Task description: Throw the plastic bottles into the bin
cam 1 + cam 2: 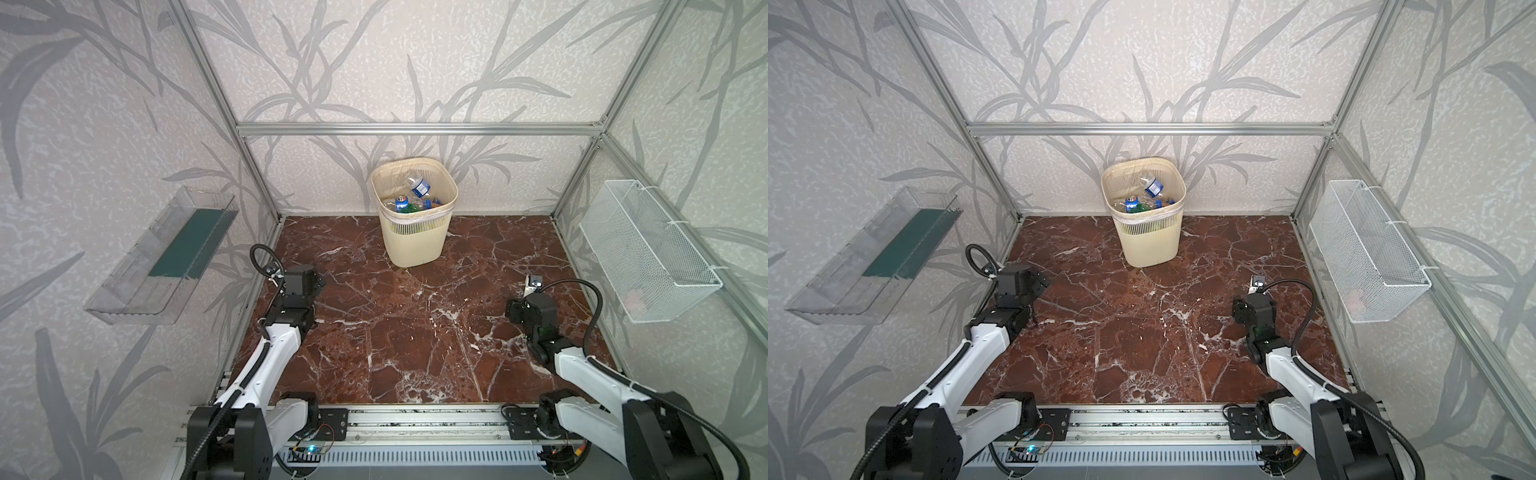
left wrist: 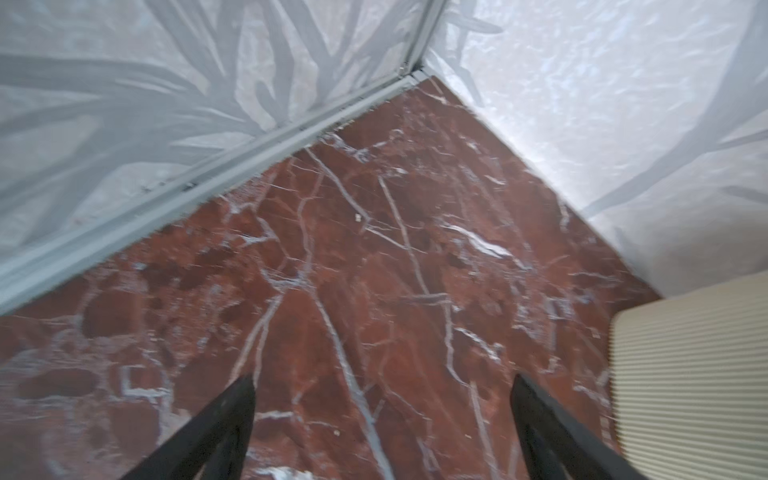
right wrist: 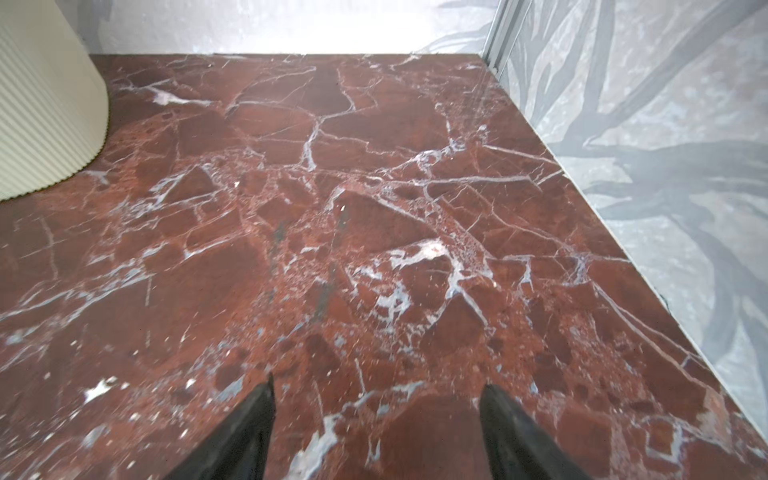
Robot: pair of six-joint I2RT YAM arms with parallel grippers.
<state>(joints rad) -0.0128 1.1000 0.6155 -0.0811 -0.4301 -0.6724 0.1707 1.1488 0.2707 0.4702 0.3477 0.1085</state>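
Closest in, both arms rise from the front rail (image 1: 415,417) and reach over the red marbled surface (image 1: 395,332). By the left wall the left tool (image 2: 383,378) hangs above the surface, its fingers spread wide with nothing between them. Near the right wall the right tool (image 3: 379,382) hangs with fingers likewise apart and empty. Well beyond both, centred against the back wall, stands the bin (image 1: 415,245), and the plastic bottles (image 1: 420,188) lie heaped inside it, well apart from either tool.
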